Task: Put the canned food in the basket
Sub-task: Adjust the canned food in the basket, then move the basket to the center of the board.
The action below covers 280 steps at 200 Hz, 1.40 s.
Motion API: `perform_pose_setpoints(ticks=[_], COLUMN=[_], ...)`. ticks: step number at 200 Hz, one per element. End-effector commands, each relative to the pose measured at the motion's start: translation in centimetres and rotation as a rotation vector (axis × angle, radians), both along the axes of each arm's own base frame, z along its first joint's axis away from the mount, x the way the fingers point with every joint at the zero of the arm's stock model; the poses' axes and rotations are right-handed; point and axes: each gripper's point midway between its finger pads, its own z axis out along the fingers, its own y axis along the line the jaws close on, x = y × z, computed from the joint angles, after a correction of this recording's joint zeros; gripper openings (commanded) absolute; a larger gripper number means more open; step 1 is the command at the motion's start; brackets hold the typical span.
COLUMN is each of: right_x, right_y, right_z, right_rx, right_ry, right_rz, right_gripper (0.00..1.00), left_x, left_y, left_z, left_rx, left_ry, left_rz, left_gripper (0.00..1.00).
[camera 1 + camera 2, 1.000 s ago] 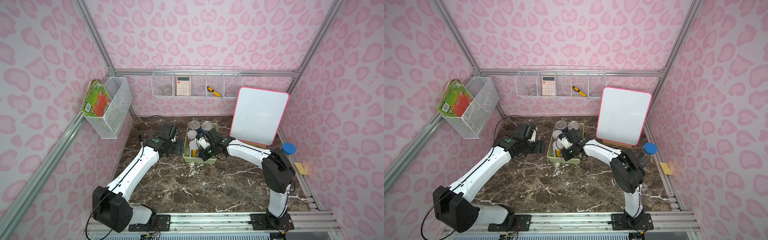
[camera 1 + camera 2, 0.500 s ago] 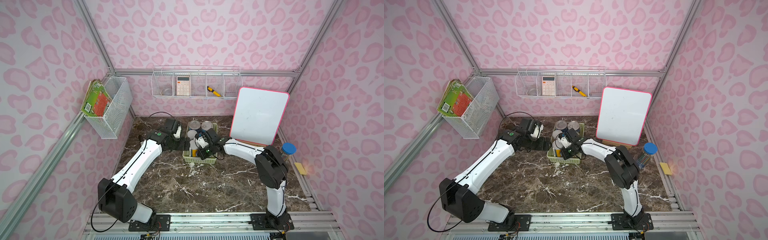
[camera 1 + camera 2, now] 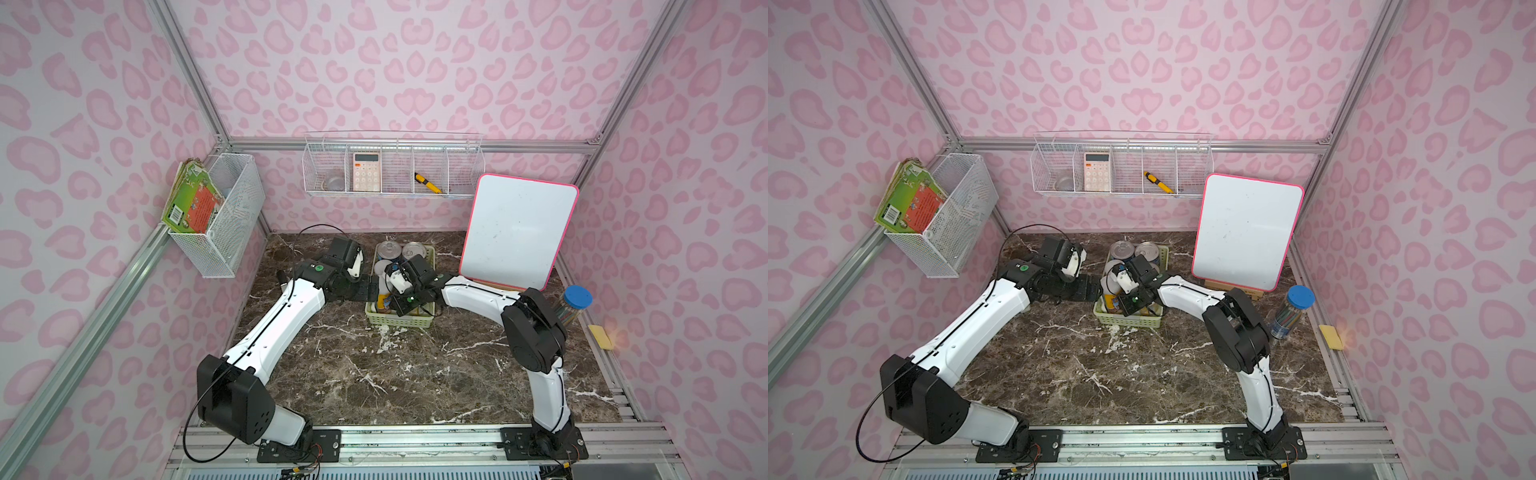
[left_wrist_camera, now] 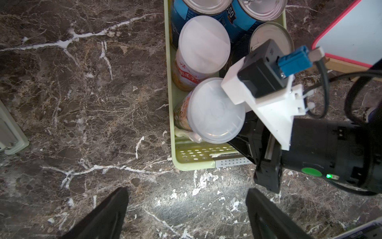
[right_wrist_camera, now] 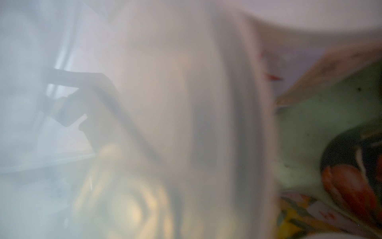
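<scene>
Your right claw (image 3: pixel 390 304) is shut, down inside the light-green perforated plastic basket (image 4: pixel 194 154) by the leaning white-lidded can (image 4: pixel 215 109). I'd nudge it upright slowly. Your left claw (image 4: pixel 187 191) gapes wide, empty, beside the basket.

My left arm (image 3: pixel 286 320) stretches forward, and the left gripper (image 4: pixel 186 209) hangs well above the table, jaws spread wide and empty. My right arm (image 3: pixel 478 293) folds in toward it. The right gripper (image 3: pixel 392 305) dips steeply, jaws closed.

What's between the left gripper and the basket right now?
Only bare marble tabletop, seen in the left wrist view: the open left gripper is apart from the basket.
</scene>
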Motion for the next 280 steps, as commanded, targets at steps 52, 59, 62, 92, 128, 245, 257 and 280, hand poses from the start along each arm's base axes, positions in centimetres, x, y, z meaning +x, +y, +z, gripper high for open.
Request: perform_pose_setpoints(ticks=[52,59,62,92,128,245,257,280], right_x=[-1.6,-1.7,-1.8,-1.2,1.1,-0.9,-0.5,-0.4], right_y=[-2.1,-2.3,-2.3,-6.3,-13.9,-25.1,-23.6,-19.4], right_z=[5.2,6.6,7.3,11.9,10.9,11.8,10.4,8.4], right_rx=[0.026,0.049,0.06,0.074,0.04,0.199,0.183,0.16], right_ry=[-0.093,-0.122,-0.136,-0.277,-0.201,-0.557,-0.476,-0.379], right_rz=[0.004,0.007,0.008,-0.132,-0.383,-0.681,-0.642,-0.559], right_gripper=[0.36,0.44,0.47,0.73,0.77,0.99,0.98,0.94], left_x=[0.6,0.7,0.7,1.2,2.0,3.8,4.6,5.2], left_y=[2.6,3.1,3.2,5.4,7.0,10.7,10.2,7.7], left_z=[2.3,3.2,3.5,6.8,4.0,2.1,1.0,-1.2], left_rx=[0.054,0.057,0.055,-0.028,-0.07,-0.275,-0.295,-0.393], left_ry=[-0.124,-0.164,-0.18,-0.35,-0.283,-0.434,-0.38,-0.283], left_rz=[0.111,0.129,0.133,0.187,0.196,0.313,0.286,0.199], left_gripper=[0.99,0.99,0.99,0.99,0.99,0.99,0.99,0.95])
